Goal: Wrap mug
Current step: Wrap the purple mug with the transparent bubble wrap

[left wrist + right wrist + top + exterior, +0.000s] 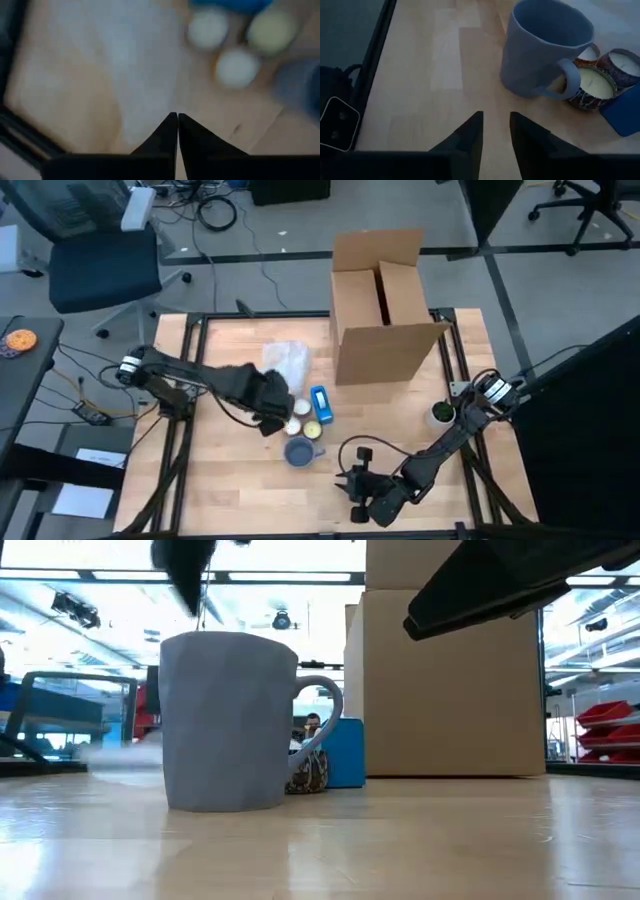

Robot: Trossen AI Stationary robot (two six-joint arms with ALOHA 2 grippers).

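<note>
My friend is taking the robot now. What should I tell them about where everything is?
Left gripper: shut, holding nothing, hovering between the wrapping paper and the candles.
Right gripper: slightly open, empty, near the table's front edge, pointed at the mug.
The mug stands upright and unwrapped beside the candles and a blue box. The cardboard box stands open behind.
Done: nothing yet. Left: wrap the mug in paper.

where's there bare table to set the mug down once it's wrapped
Bare wood lies along the front left of the table, in front of the left gripper, and between the cardboard box and the right arm. It is crowded around the mug, with candles, blue box and wrapping paper close together.
</note>
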